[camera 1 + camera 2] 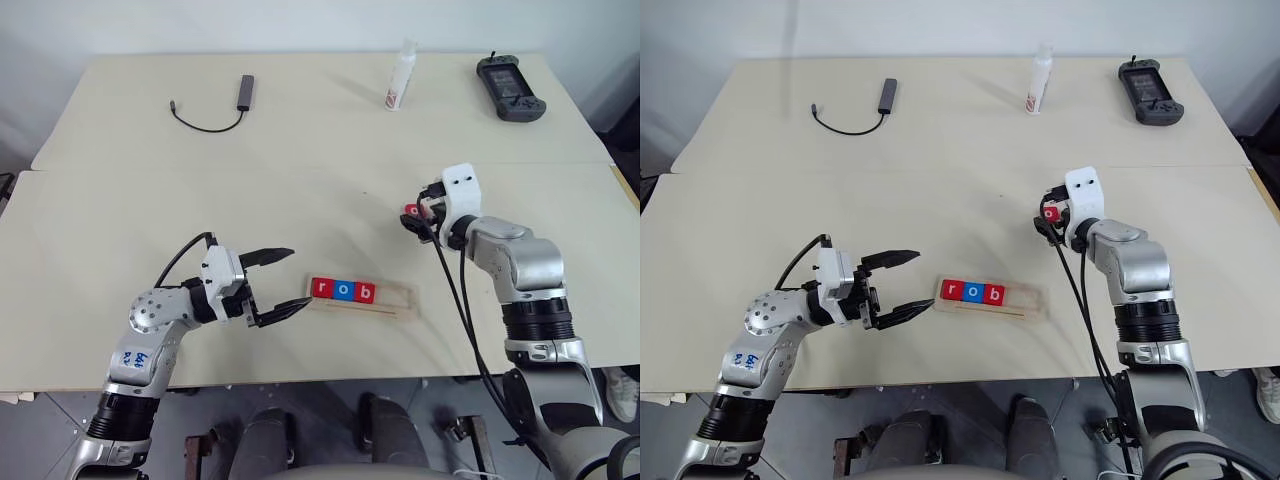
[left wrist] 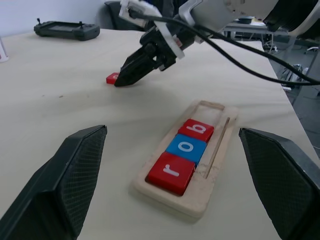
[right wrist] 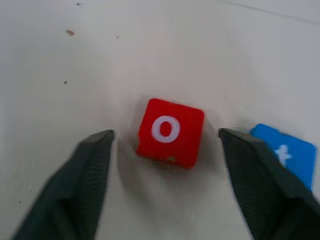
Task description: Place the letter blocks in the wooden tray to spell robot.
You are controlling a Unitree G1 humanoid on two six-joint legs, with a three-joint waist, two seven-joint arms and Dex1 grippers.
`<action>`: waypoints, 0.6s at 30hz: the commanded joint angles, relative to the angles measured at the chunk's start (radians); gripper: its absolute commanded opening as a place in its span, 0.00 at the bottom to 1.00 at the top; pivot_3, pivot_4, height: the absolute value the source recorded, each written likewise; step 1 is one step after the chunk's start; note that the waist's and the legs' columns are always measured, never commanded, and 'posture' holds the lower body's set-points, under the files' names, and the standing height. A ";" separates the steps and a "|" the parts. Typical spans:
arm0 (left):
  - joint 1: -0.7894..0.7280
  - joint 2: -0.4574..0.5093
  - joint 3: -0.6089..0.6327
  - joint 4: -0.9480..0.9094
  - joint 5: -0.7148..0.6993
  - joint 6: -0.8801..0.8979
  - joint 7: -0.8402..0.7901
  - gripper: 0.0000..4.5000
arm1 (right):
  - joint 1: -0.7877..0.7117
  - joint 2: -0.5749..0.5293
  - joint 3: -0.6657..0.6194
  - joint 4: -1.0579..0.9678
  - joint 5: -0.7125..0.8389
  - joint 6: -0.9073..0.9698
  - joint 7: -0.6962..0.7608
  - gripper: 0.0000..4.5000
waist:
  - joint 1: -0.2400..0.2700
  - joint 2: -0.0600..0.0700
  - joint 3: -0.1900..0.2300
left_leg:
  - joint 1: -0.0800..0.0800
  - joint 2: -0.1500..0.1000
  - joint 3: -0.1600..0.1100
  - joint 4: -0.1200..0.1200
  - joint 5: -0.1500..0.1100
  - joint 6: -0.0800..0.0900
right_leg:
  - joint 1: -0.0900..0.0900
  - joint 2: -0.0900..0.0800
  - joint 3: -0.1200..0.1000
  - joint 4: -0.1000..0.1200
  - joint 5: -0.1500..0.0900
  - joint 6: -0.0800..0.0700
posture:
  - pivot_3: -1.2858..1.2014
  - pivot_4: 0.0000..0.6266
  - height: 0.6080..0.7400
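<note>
The wooden tray (image 1: 400, 297) lies near the table's front edge and holds three letter blocks side by side: red r (image 1: 322, 288), blue o (image 1: 344, 291), red b (image 1: 366, 293). Its right end is bare. My left gripper (image 1: 298, 277) stands open and level just off the tray's left end, with nothing between its fingers. Farther back on the right, a red o block (image 3: 170, 131) lies flat on the table. My right gripper (image 3: 166, 134) straddles this block, one finger on each side with a gap to each. A blue block (image 3: 287, 155) lies just beyond one finger.
At the back of the table lie a dark cable with an adapter (image 1: 215, 110), a white bottle (image 1: 402, 75) and a black handheld controller (image 1: 510, 88). A seam crosses the tabletop behind the right gripper.
</note>
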 commanded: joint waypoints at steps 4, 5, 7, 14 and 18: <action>0.001 -0.003 0.007 -0.026 -0.004 -0.017 0.003 1.00 | -0.015 0.002 -0.007 -0.001 -0.011 -0.001 -0.010 0.48 | 0.000 0.000 0.000 | 0.000 0.000 0.000 0.000 0.000 0.000 | 0.000 0.000 0.000 0.000 0.000 0.000 | 0.52 0.24 1.00; 0.000 -0.003 0.007 -0.026 -0.004 -0.017 0.002 1.00 | -0.016 0.004 -0.009 -0.002 -0.011 0.000 -0.012 0.48 | -0.001 0.000 0.000 | 0.000 0.000 0.000 0.000 0.000 0.000 | 0.000 0.000 0.000 0.000 0.000 0.000 | 0.52 0.24 1.00; 0.000 -0.003 0.007 -0.025 -0.004 -0.016 0.001 1.00 | -0.015 0.008 -0.008 -0.010 -0.010 0.004 -0.015 0.48 | -0.001 0.000 0.000 | 0.000 0.000 0.000 0.000 0.000 0.000 | 0.000 0.000 0.000 0.000 0.000 0.000 | 0.52 0.24 1.00; -0.017 -0.010 -0.009 -0.009 -0.007 -0.013 -0.015 1.00 | 0.053 -0.014 -0.013 -0.172 0.027 0.013 0.028 0.48 | 0.001 0.000 0.000 | 0.000 0.000 0.000 0.000 0.000 0.000 | 0.000 0.000 0.000 0.000 0.000 0.000 | 0.52 0.24 1.00; -0.044 -0.020 -0.021 0.021 -0.007 -0.016 -0.033 1.00 | 0.137 -0.036 -0.082 -0.389 0.075 0.128 0.016 0.48 | 0.004 0.000 0.000 | -0.001 0.000 0.000 0.000 0.000 0.000 | 0.000 0.000 0.000 0.000 0.000 0.000 | 0.52 0.24 1.00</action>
